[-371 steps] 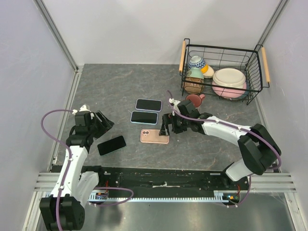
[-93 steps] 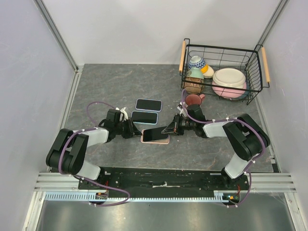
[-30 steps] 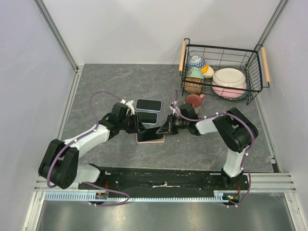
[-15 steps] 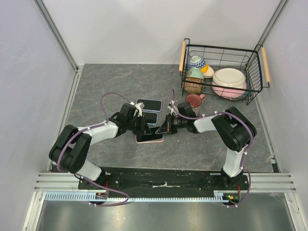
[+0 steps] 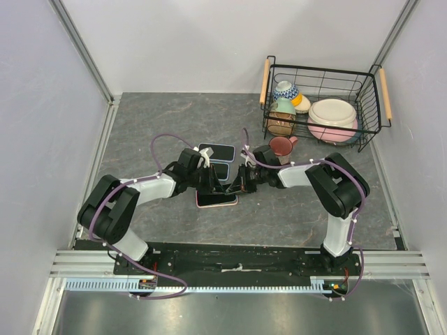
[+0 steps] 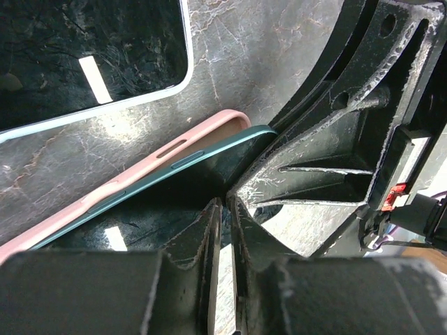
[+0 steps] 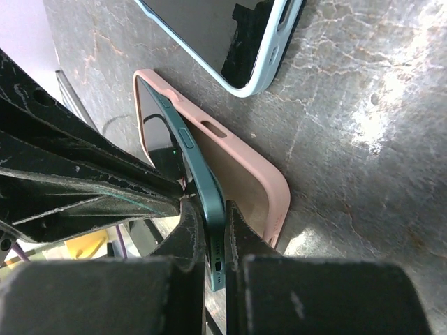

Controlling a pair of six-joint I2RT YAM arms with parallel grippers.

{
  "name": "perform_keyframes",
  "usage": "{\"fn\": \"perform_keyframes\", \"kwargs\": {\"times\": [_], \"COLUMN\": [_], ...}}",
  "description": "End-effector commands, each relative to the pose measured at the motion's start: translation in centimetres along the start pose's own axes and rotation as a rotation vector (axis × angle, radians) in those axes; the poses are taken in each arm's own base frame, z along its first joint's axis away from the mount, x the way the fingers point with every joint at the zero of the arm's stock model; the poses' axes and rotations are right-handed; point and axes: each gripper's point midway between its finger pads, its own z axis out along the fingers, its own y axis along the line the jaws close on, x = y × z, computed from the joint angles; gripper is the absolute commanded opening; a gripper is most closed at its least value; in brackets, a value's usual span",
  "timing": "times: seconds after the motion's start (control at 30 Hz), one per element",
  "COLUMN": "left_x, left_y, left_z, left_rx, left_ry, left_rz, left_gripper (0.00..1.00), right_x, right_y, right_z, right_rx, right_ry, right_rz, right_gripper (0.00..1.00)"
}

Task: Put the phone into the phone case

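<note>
- The right hand (image 7: 211,218) is clenched on the near end of the dark green phone (image 7: 198,178). Its wrist view shows the phone edge-on only, so the screen is hidden there.
- The phone's far end sits down in the far corner of the soft pink phone case (image 7: 243,171). The gripped end is raised clear of the case's bare inner bed.
- The case lies open side up on the grey marbled worktop (image 5: 160,125).
- The left hand (image 6: 225,209) has its fingers drawn almost together, with a thin slit between them and nothing visible in it. The tips are over the phone's dark screen, but whether they press on it cannot be told.
- From above, both hands crowd over the spot. Only a near strip of pink rim and dark glass shows.
- A pale-blue-rimmed phone (image 7: 230,28) lies screen up just beyond the case. It is cut off by the frame in both wrist views and half hidden by the hands from above.
- Another dark-screened phone (image 5: 215,151) lies just behind that one.
</note>
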Motion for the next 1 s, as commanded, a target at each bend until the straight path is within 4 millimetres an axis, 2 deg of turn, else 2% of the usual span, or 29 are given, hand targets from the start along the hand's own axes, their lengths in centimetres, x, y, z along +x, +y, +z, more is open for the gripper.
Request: {"fn": "perform_keyframes", "kwargs": {"times": [0.0,0.1,0.3,0.43,0.63,0.97], "left_x": [1.9,2.4,3.7,4.1,4.5,5.0], "left_y": [1.7,1.9,3.6,4.4,5.0,6.1], "left_z": [0.9,1.1,1.4,1.4,1.5,1.3], "left_rx": [-0.074,-0.077,-0.141,-0.181,-0.206,-0.256], "left_ry": [0.06,0.08,0.119,0.13,0.143,0.147], "left_rz": [-0.043,-0.046,-0.075,-0.087,-0.096,-0.109], "left_gripper": [0.17,0.13,0.06,0.02,0.02,0.02], "right_x": [9.0,8.9,9.2,8.5,8.0,7.4], "right_y": [-11.5,-11.7,-12.1,-11.8,-11.2,-10.2], "right_z": [0.3,0.1,-0.6,-1.4,-2.5,-3.9], "right_rx": [0.562,0.596,0.651,0.683,0.707,0.726], "right_ry": [0.213,0.22,0.242,0.224,0.23,0.231], "right_rz": [-0.095,-0.115,-0.144,-0.168,-0.195,-0.228], "right_gripper": [0.07,0.13,0.27,0.34,0.4,0.41]}}
